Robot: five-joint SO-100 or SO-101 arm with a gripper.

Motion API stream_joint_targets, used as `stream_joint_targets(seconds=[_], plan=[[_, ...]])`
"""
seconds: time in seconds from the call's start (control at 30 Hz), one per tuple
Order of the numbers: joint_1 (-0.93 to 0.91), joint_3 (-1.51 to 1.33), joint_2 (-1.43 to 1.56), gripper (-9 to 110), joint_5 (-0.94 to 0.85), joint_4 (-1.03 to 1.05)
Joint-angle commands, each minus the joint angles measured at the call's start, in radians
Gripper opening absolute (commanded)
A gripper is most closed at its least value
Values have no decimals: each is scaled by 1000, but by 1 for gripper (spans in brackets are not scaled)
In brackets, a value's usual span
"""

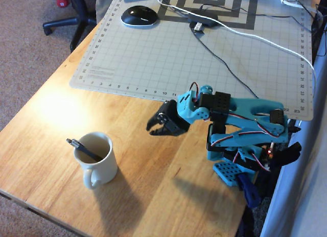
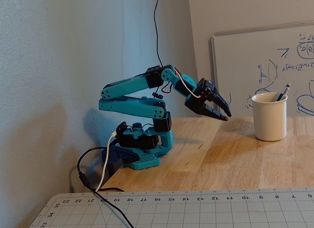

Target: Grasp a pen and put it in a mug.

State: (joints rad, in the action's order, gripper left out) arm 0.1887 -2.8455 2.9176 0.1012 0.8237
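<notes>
The cream-white mug [image 1: 104, 165] stands upright on the wooden table at the front left of the overhead view, its handle toward the front edge. It also shows at the right of the fixed view [image 2: 269, 121]. The dark pen [image 1: 77, 145] stands tilted inside the mug, its metal end sticking out over the rim; its tip shows above the rim in the fixed view [image 2: 284, 92]. My gripper [image 1: 155, 130] hangs above the table to the right of the mug, well apart from it. In the fixed view the gripper [image 2: 225, 115] points at the mug. Its jaws are together and hold nothing.
A grey cutting mat [image 1: 179, 58] covers the far half of the table, with a black mouse [image 1: 139, 16], a white cable [image 1: 255, 39] and a black cable on it. A whiteboard [image 2: 265, 61] leans behind the mug. The arm's base [image 2: 142, 142] sits at the table's edge.
</notes>
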Motion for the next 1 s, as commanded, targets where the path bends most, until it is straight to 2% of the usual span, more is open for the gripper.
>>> stream_joint_targets(seconds=[0.0, 0.3, 0.43, 0.6, 0.97], plan=[[-17, -49, 74, 2, 6, 2], [-40, -293, 268, 2, 3, 6], [-64, -296, 308, 2, 3, 81], [-106, -293, 376, 2, 3, 310], [-132, -295, 431, 2, 5, 324]])
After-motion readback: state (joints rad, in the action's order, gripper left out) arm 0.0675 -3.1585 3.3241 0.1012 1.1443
